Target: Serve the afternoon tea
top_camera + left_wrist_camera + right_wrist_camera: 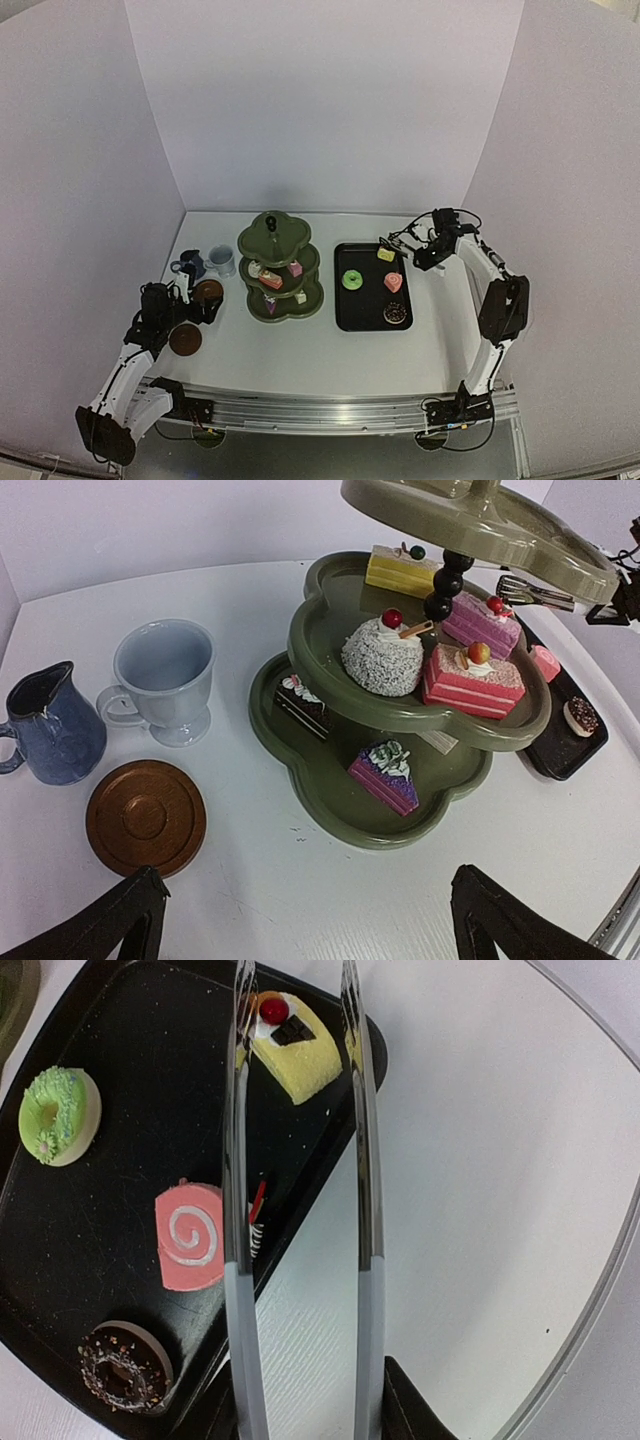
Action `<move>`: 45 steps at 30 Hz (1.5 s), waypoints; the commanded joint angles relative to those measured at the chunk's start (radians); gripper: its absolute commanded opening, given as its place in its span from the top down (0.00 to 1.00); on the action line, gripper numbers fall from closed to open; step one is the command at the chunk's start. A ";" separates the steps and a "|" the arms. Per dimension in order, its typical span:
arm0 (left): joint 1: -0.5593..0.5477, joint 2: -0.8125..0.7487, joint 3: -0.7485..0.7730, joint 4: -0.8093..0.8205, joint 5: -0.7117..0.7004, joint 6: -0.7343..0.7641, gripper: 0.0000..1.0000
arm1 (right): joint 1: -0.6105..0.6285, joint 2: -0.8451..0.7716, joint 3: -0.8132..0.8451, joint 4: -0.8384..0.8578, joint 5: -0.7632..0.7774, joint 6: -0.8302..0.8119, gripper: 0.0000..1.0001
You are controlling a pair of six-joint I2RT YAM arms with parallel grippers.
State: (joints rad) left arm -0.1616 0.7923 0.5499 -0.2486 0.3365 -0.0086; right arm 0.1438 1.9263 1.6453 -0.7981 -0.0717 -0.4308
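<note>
White table [330, 352], plain pale walls [320, 100]

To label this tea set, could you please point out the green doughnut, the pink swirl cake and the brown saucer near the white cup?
green doughnut [74, 1100], right wrist view, icing right of the hole.
pink swirl cake [189, 1233], right wrist view, centre of swirl.
brown saucer [146, 817], left wrist view, its middle.
</note>
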 commanded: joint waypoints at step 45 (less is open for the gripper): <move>0.007 -0.004 -0.022 0.057 0.045 0.002 0.01 | 0.099 -0.104 -0.076 -0.092 -0.009 0.198 0.66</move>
State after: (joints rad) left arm -0.1604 0.7959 0.5345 -0.2326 0.3507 -0.0074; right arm 0.2397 1.8362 1.5724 -0.8726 -0.0840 -0.3079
